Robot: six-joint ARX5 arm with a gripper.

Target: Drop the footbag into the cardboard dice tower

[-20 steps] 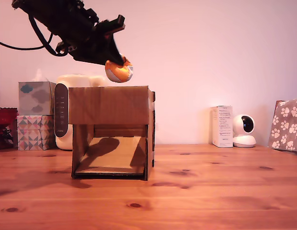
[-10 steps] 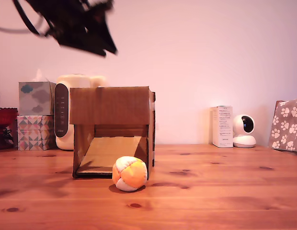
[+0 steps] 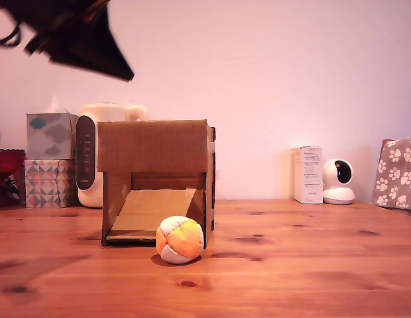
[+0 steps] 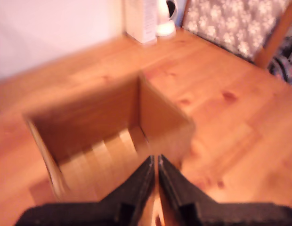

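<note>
The footbag (image 3: 179,239) is resting on the tabletop (image 3: 292,265), just in front of the cardboard dice tower (image 3: 154,182) and beside the lower corner of its front opening on the exterior view's right; it appears to be touching or nearly touching the box's front edge. The tower is standing upright, its sloped inner ramp showing through the opening.

The end effector (image 4: 153,165) is hanging above the tower's open top, up toward the exterior view's upper left, blurred there. In the wrist view its two dark fingers (image 4: 139,183) are lying nearly together, only a thin slit showing between them, and they are gripping nothing.

Behind the tower, two tissue boxes (image 3: 50,159) are stacked beside a cream appliance (image 3: 93,156). On the exterior view's right, a white carton (image 3: 307,174) is standing beside a small white camera (image 3: 338,181).
</note>
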